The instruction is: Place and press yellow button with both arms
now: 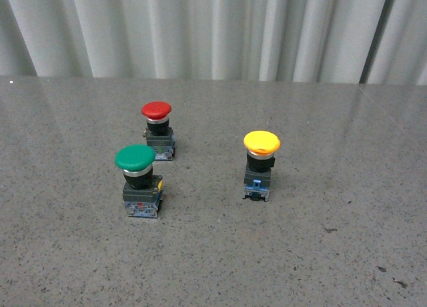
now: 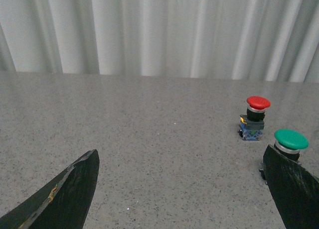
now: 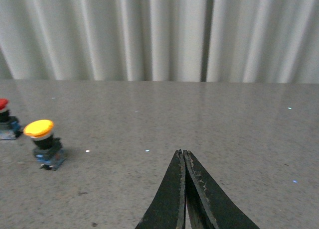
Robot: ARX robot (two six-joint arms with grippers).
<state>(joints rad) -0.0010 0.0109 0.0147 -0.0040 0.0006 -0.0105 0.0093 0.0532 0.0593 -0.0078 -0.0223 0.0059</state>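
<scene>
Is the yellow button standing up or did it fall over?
Standing up. The yellow button sits on its dark base on the table, round cap on top, and nothing is touching it.

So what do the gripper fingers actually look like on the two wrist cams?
Left gripper: two flat black fingers tapering to blunt tips, one edge scuffed with a yellowish scrape. Right gripper: two slim black fingers tapering to sharp points, with worn, chipped inner edges. No cables, stripes or markings in view; the front camera shows neither arm.
</scene>
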